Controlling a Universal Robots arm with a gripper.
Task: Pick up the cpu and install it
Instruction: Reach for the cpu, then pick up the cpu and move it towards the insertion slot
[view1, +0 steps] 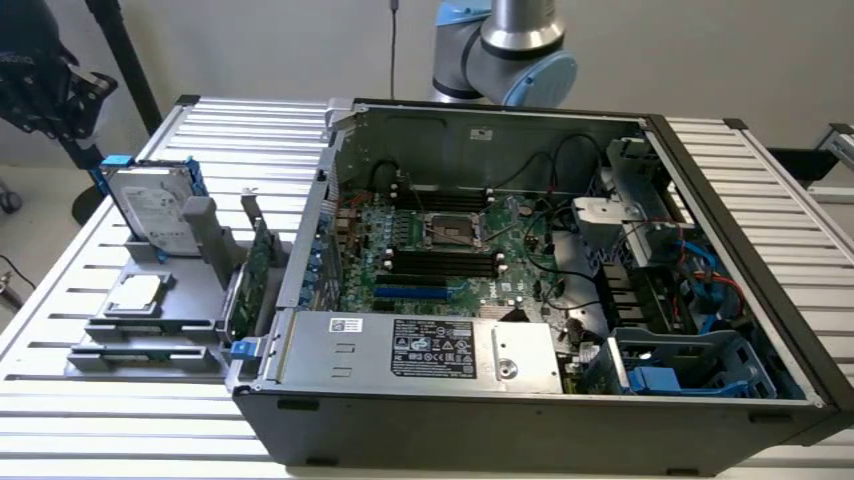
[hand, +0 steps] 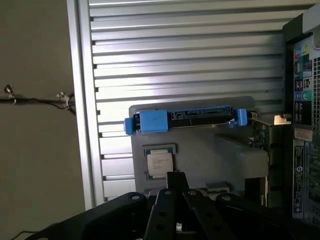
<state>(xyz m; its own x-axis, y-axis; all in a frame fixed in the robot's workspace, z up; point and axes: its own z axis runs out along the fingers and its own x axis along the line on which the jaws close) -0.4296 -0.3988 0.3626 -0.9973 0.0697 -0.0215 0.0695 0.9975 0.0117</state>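
Observation:
The cpu (view1: 134, 293) is a small square chip with a shiny metal top, lying flat on the grey fixture (view1: 187, 300) at the exterior view's left, beside the open computer case. In the wrist view the cpu (hand: 159, 163) lies just beyond the tips of my gripper (hand: 176, 181). The black fingers are shut together with nothing between them, and they hang above the fixture (hand: 210, 150) without touching the chip. On the motherboard inside the case, the square socket (view1: 447, 232) shows with its metal frame.
A silver hard drive with blue rails (view1: 150, 205) stands upright at the fixture's far end, seen edge-on as the blue rail (hand: 185, 119). Green cards (view1: 254, 280) stand between fixture and case wall. The case's power supply (view1: 420, 347) lies along its near side. The robot's arm base (view1: 514, 50) rises behind the case.

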